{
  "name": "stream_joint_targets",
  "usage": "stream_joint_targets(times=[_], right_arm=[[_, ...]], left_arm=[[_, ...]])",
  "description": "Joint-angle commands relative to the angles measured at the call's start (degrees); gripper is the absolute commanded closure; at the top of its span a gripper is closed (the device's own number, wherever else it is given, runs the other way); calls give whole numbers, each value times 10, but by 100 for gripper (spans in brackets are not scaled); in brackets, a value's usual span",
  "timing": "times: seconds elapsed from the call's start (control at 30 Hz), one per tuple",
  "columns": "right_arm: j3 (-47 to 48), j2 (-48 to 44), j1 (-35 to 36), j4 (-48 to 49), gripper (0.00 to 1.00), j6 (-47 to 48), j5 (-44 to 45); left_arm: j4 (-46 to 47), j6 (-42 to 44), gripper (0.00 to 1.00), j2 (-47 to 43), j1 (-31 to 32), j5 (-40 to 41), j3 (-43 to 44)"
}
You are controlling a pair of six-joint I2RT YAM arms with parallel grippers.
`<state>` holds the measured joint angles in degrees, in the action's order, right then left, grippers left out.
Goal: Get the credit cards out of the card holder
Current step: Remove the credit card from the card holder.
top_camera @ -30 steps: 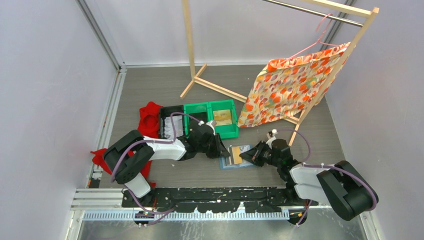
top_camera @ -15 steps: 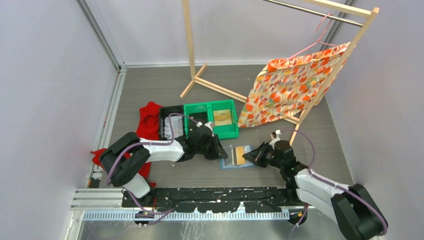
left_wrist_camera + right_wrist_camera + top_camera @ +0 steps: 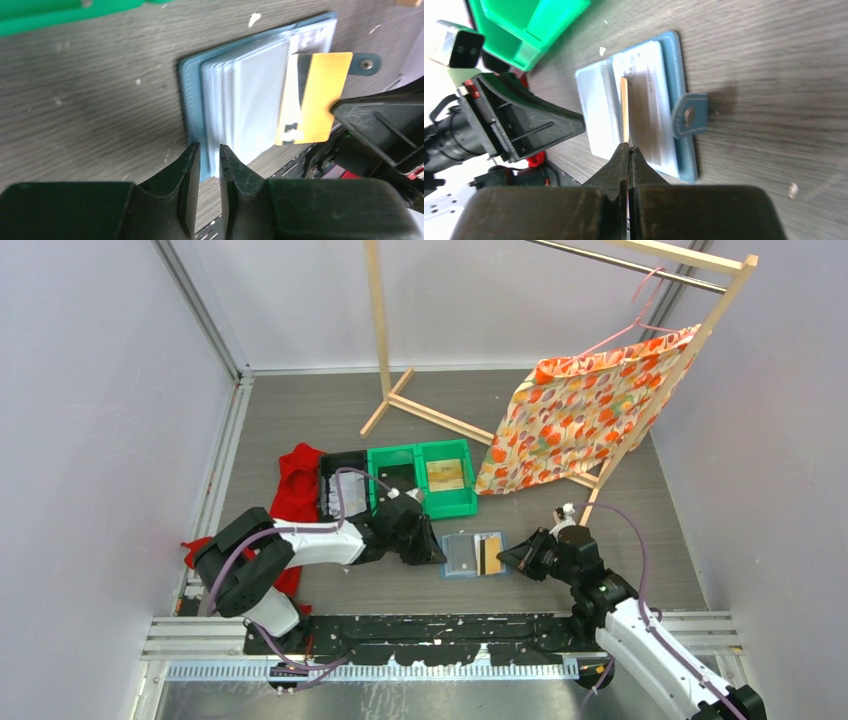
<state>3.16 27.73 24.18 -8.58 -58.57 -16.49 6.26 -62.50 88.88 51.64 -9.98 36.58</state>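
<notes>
The slate-blue card holder (image 3: 462,554) lies open on the table, pale sleeves up. It also shows in the left wrist view (image 3: 192,95) and in the right wrist view (image 3: 674,65), its closure tab (image 3: 689,116) pointing right. My right gripper (image 3: 514,558) is shut on a gold card with a black stripe (image 3: 312,97). The card is over the holder's right half and shows edge-on in the right wrist view (image 3: 625,105). My left gripper (image 3: 209,150) stands at the holder's left corner, its jaws a narrow gap apart and empty. No other card shows outside the holder.
Two green bins (image 3: 400,502) stand just behind the holder, a yellowish flat item (image 3: 445,475) in the right one. A black bin (image 3: 345,492) and red cloth (image 3: 300,475) lie at the left. A wooden rack (image 3: 400,400) with an orange floral cloth (image 3: 580,420) stands behind.
My right gripper has moved to the right, drawing the gold card further out over the holder's right side. The left gripper stays at the holder's left edge.
</notes>
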Motion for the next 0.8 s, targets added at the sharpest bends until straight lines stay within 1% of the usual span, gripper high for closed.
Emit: stream_joint_targets(times=[0.0,0.1,0.3,0.4,0.5,0.67,0.77], right_arm=[[63,0,-2,-128,99,50,31],[102,5,-2,-179,99,88,44],[146,16,-2,-197,99,101,24],[184,24,-2,-210,99,118,15],[228,53,0,-225,99,142,4],[305,92,14,-257,99,180,14],[344,125,38,-259,99,195,18]], left_arm=[[-87,33,77,-37,2,15,7],[-115,42,76,-65,2,22,11],[-159,52,76,-114,2,27,25],[-188,58,76,-145,2,40,34],[-236,65,75,-184,0,48,38],[-322,70,75,-259,-12,73,31],[-362,72,74,-311,-26,94,26]])
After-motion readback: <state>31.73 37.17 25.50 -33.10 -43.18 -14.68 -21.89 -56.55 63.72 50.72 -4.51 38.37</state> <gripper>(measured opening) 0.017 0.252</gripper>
